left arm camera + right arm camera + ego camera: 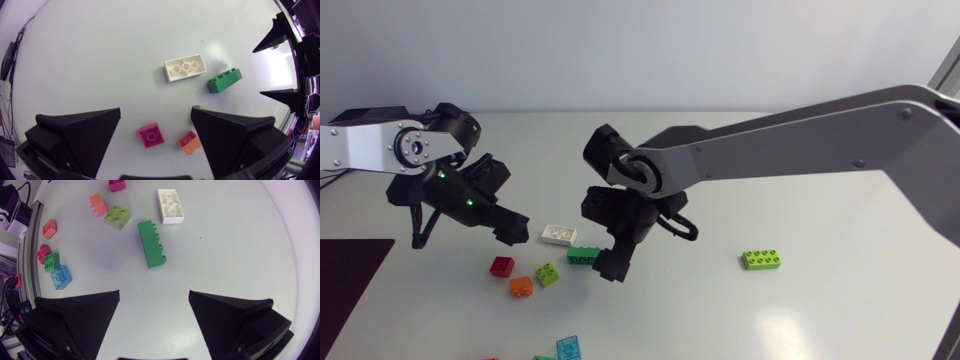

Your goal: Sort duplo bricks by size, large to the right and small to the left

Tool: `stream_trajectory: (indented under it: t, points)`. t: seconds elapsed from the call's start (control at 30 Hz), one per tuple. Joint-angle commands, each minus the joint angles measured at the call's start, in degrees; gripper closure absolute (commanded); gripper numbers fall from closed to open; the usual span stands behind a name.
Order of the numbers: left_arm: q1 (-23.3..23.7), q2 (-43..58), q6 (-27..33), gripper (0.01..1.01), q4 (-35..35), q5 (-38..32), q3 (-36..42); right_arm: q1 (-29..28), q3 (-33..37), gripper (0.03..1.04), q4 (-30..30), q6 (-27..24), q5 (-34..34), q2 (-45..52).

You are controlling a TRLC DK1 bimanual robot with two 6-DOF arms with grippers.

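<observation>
My left gripper (513,230) hangs open over the small bricks at the left. In its wrist view (156,111) a small red brick (151,135) lies on the table between the fingers, touching neither. A small orange brick (189,142) lies by one finger. My right gripper (610,266) stands open beside the long dark green brick (583,255). That green brick (151,244) lies ahead of the right gripper (154,294), clear of its fingers. Just past it lies a long white brick (559,235). A long lime brick (761,260) lies alone at the right.
A small light green brick (548,274), the orange one (521,287) and the red one (502,265) lie in a loose group. A clear blue brick (570,348) and other small ones sit at the front edge. A dark mat (350,290) covers the front left corner.
</observation>
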Motion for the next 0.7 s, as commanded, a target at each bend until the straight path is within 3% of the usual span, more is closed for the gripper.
stream_trajectory:
  t: [0.0,0.33,0.5,0.6,0.67]
  points:
    - [1.0,-2.2,2.2,0.049,-0.2,0.5,-1.5,1.8,1.5,0.07,0.7,-2.1,0.4,3.2]
    - [5.2,-4.1,4.8,0.049,-0.1,3.7,-3.5,4.0,8.9,0.07,1.2,-3.8,0.7,10.0]
    - [6.7,-4.3,6.3,0.049,0.0,5.2,-4.3,3.8,12.6,0.12,1.6,-5.1,2.0,13.9]
    - [6.9,-4.2,6.7,0.049,0.9,5.3,-5.1,3.9,13.0,0.24,1.2,-5.1,2.4,15.1]
    - [6.9,-4.0,6.9,0.049,1.2,5.3,-5.6,4.0,11.8,0.45,1.4,-4.9,2.3,15.0]
